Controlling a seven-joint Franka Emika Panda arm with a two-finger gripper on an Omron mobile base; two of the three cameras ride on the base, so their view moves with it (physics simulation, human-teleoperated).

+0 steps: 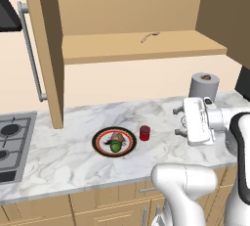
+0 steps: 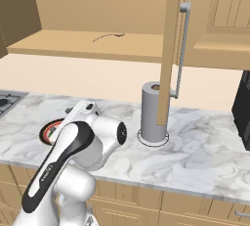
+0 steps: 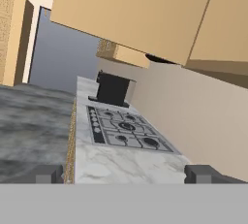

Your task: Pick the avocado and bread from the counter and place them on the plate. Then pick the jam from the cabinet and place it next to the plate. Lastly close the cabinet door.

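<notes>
**Food plated, jam set down, door left to shut**

The plate (image 1: 114, 142) lies on the tabletop (image 1: 73, 156) and serves as the landmark here. On it sit the avocado (image 1: 115, 146), toward the near rim, and the bread (image 1: 117, 137) just behind it, touching or nearly so; the two are crowded into the middle so neither hangs over the edge. The jam (image 1: 144, 132) stands upright just right of the plate, on the marble and apart from the rim, which is where the task wants it. By that reading, both placing steps look done.

The gripper (image 3: 124, 173) is released, its jaws spread wide with nothing between them. It hangs above the tabletop well to the right of the plate, turned sideways, so the hand camera looks along the worktop over the stove (image 3: 127, 132) rather than down at anything. That pose suits a hand that has let go and needs no load.

What remains is the cabinet door (image 1: 46, 49). It stands open, swung out edge-on above and left of the plate, its bar handle (image 1: 30, 51) on the far face. The cabinet (image 1: 141, 44) behind it holds one shelf, bare but for a thin dark mark I cannot make out.

A paper-towel roll (image 1: 203, 86) stands behind the arm, far right of the plate. Reaching the door likely means sweeping over the plate and jam, so the jar risks a knock if the pass is low.
</notes>
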